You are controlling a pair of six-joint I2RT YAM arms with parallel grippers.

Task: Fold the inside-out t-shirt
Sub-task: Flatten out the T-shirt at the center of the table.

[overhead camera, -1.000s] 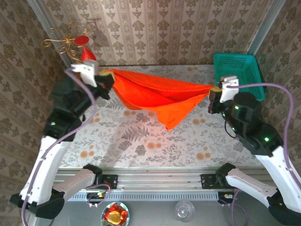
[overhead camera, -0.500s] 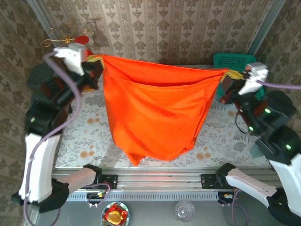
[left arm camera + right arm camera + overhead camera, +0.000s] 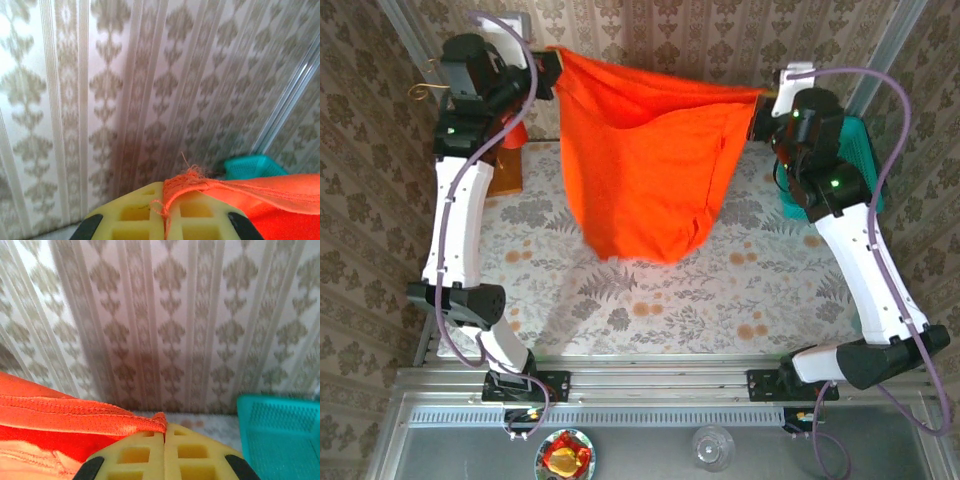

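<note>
The bright orange-red t-shirt (image 3: 645,165) hangs in the air, stretched between both raised arms, its lower edge dangling above the floral table (image 3: 650,300). My left gripper (image 3: 552,62) is shut on the shirt's upper left corner; in the left wrist view a frayed orange edge (image 3: 192,181) is pinched between the yellow fingers (image 3: 135,212). My right gripper (image 3: 763,97) is shut on the upper right corner; a stitched hem (image 3: 100,422) runs into the yellow fingers (image 3: 192,452).
A teal basket (image 3: 860,165) stands at the back right beside the right arm, also seen as the teal basket (image 3: 282,435). A red ornament with gold wire (image 3: 510,130) sits back left behind the left arm. Patterned walls enclose the table.
Both grippers have risen and moved back toward the wall, lifting the shirt from a low sag to a full hanging spread well above the table.
</note>
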